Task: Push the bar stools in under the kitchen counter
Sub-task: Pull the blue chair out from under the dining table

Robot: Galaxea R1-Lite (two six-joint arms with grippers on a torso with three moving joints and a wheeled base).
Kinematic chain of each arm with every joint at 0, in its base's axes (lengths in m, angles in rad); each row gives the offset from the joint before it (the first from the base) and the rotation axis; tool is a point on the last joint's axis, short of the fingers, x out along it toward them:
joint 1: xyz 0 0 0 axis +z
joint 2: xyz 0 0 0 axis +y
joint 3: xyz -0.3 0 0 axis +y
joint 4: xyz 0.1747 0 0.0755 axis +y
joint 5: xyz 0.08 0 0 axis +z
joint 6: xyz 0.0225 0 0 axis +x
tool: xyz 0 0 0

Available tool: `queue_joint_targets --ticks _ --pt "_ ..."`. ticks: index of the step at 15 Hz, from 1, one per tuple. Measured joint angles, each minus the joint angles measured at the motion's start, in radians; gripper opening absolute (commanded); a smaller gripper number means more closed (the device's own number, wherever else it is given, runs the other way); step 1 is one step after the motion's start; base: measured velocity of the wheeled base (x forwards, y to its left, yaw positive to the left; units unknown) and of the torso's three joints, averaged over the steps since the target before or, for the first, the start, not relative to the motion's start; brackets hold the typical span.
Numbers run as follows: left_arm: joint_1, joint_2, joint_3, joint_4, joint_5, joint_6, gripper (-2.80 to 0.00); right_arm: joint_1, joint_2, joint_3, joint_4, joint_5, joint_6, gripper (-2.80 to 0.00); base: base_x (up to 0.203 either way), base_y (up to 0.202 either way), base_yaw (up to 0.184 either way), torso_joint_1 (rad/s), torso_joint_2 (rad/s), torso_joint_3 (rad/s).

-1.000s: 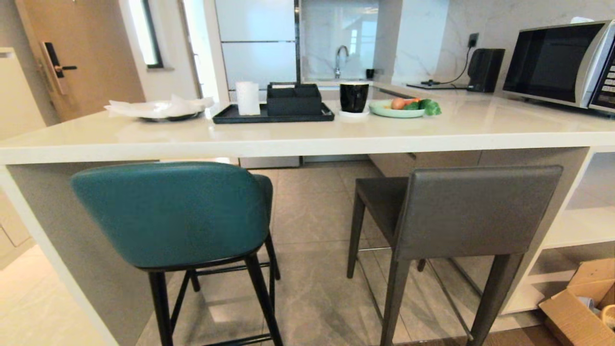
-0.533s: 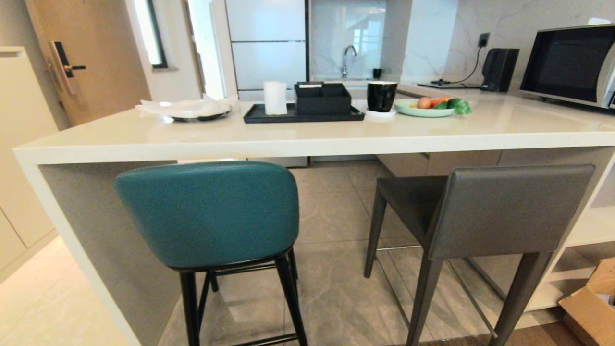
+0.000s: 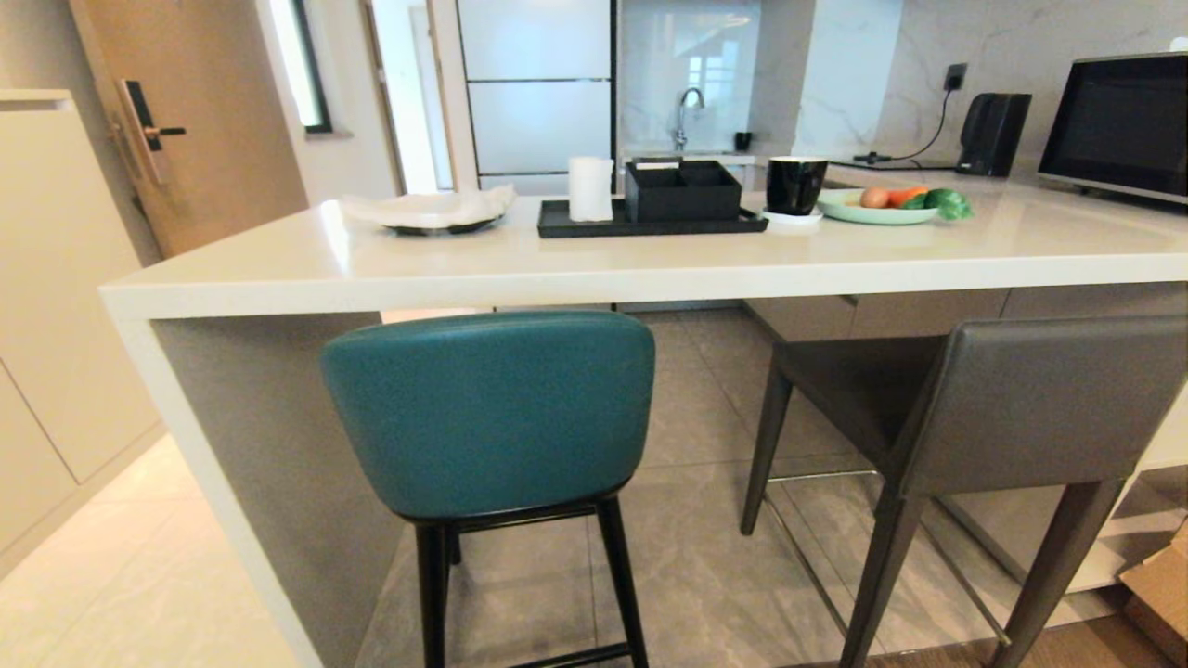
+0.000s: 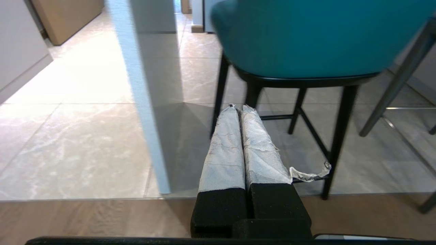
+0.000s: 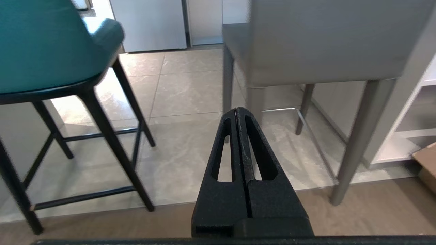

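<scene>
Grey floor tiles [image 4: 85,143] are spreading over most of the floor we are looking at, and we are reading no brand, label or writing anywhere.

Our left gripper [image 4: 238,108] is hanging low over the floor with its paper-wrapped fingers [image 4: 224,149] pressed together, pinching nothing; a torn strip of the wrap is sticking out at one side. Our right gripper [image 5: 237,110] is hanging likewise, its bare black fingers [image 5: 224,149] closed on each other and touching nothing. Neither arm is showing in the head view.

Moving outward, the teal stool [image 3: 487,408] is standing just ahead of the left gripper on thin black legs, its padded back facing us. The grey stool [image 3: 1030,399] is standing to its right, ahead of the right gripper, square back toward us, seat reaching in under the top. Both backs are sitting just below the front edge of the kitchen counter [image 3: 594,269], on our side of it, with the teal stool near the slab side panel [image 3: 269,464].

On the counter we are seeing a plate with crumpled paper [image 3: 432,209], a black tray [image 3: 650,223] carrying a white roll [image 3: 591,188] and a black box [image 3: 682,190], a black cup [image 3: 795,184], and a green plate of vegetables [image 3: 891,206]. A microwave [image 3: 1118,125] is sitting at the far right, a brown door [image 3: 186,121] at the far left.
</scene>
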Motion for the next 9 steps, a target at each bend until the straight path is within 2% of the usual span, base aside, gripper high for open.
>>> queue_joint_targets --ticks 3,9 --pt "-0.001 0.0 0.0 0.0 0.0 0.0 -2.8 0.0 0.0 0.0 0.0 -0.001 0.001 -2.8 0.0 0.163 -0.002 -0.001 0.0 0.002" --pt "0.0 0.0 0.0 0.0 0.0 0.0 -2.8 0.0 0.0 0.0 0.0 -0.001 0.002 -2.8 0.0 0.01 -0.001 0.0 0.0 0.001"
